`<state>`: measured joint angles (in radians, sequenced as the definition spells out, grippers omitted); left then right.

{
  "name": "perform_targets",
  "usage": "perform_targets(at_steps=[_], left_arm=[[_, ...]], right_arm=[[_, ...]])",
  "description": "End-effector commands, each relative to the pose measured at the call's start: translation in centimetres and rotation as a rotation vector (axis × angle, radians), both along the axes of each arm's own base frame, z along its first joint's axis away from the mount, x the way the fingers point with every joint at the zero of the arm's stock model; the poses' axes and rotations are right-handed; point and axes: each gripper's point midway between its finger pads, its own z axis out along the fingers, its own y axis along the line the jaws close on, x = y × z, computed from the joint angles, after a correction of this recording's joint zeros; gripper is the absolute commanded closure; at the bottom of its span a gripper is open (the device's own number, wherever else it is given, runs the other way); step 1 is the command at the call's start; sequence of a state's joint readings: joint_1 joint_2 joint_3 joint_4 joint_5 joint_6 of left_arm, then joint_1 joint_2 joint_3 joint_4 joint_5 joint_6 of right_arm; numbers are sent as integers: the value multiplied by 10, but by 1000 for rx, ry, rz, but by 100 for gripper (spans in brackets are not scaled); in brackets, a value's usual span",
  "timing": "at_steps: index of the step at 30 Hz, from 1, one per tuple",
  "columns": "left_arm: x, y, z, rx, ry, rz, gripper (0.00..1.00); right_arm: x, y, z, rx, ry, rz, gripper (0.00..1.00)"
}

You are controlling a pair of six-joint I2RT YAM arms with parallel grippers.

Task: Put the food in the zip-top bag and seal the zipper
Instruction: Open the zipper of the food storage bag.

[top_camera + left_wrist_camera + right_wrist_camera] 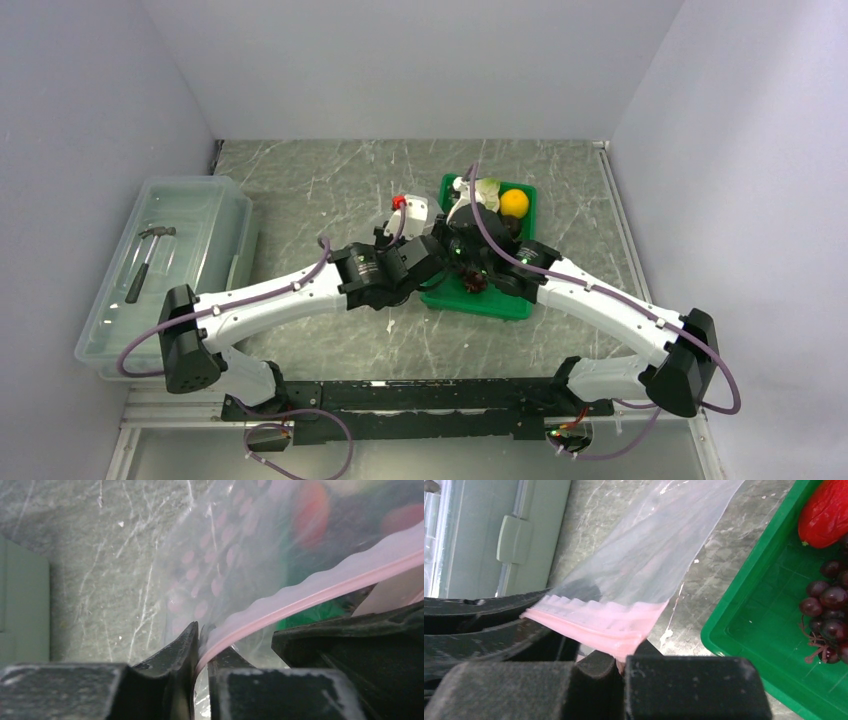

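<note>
From above, both arms meet beside the green tray (500, 303) with the orange fruit (514, 203). In the left wrist view, the left gripper (202, 636) pinches the wavy pink zipper (320, 587) of the clear bag (220, 555). In the right wrist view, the right gripper (621, 657) squeezes the zipper's corner, next to the tray's grapes (826, 615).

the clear bag (649, 545) is pinched at its pink zipper (599, 622), with grapes (829, 615) and a red piece (826, 512) seen in the green tray (774, 605).
</note>
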<state>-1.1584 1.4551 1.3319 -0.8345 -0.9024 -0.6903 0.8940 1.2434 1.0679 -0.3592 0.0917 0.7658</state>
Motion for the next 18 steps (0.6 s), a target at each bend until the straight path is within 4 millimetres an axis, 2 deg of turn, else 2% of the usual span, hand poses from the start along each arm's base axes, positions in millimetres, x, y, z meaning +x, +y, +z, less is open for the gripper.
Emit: perform_targets(at_steps=[1, 7, 14, 18], left_arm=[[6, 11, 42, -19, -100, 33, 87], [9, 31, 73, 52, -167, 74, 100], [5, 62, 103, 115, -204, 131, 100], [-5, 84, 110, 141, -186, 159, 100]], right_arm=[[-5, 2, 13, 10, -26, 41, 100], [-7, 3, 8, -34, -25, 80, 100], [-2, 13, 12, -58, -39, 124, 100], [2, 20, 8, -69, -37, 140, 100]])
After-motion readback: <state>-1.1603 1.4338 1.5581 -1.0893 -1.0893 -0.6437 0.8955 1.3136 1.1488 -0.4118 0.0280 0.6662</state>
